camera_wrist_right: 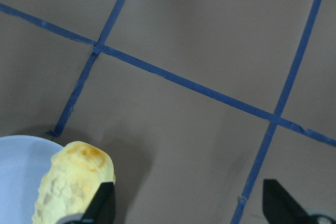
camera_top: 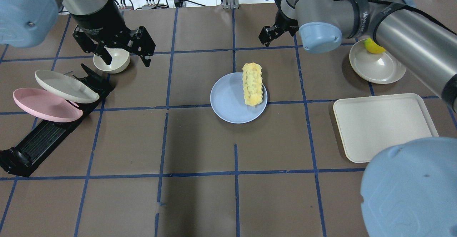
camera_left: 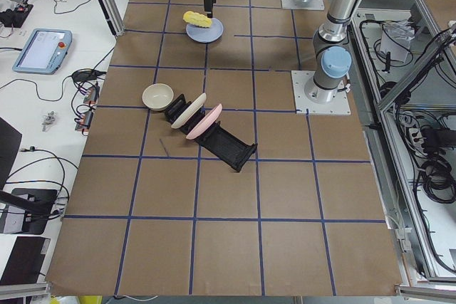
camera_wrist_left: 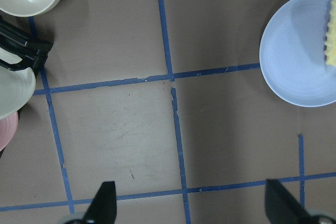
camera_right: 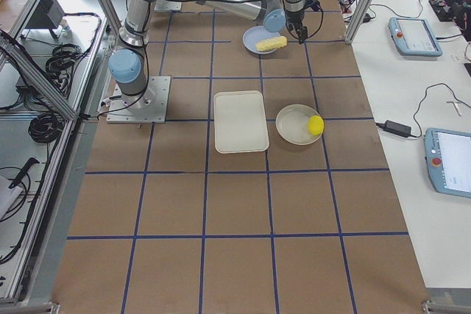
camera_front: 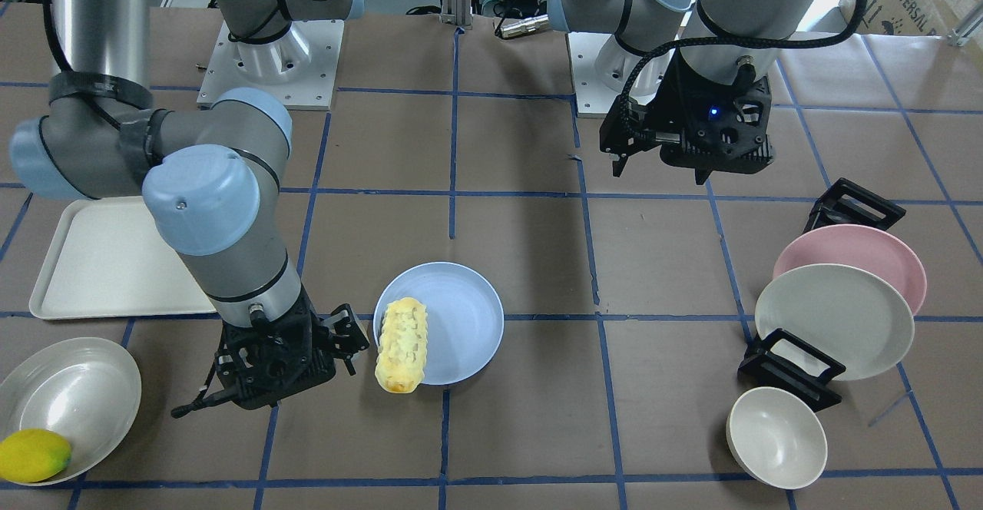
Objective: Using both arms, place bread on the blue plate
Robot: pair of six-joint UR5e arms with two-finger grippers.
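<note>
The bread (camera_top: 252, 84) lies along the right edge of the blue plate (camera_top: 228, 103), and its far end overhangs the rim. It also shows in the front view (camera_front: 402, 345) on the blue plate (camera_front: 461, 326). My right gripper (camera_top: 269, 37) is open and empty, just beyond the bread's far end and apart from it; in the front view this right gripper (camera_front: 349, 341) is beside the loaf. The right wrist view shows the bread's brown end (camera_wrist_right: 73, 182). My left gripper (camera_top: 126, 58) is open and empty, far left of the plate, high above bare table.
A black rack (camera_top: 43, 137) at the left holds a pink plate (camera_top: 43, 105) and an off-white plate (camera_top: 64, 85). An off-white tray (camera_top: 382, 126) lies at the right. Behind it a shallow off-white dish (camera_top: 378, 67) holds a lemon (camera_top: 373, 46).
</note>
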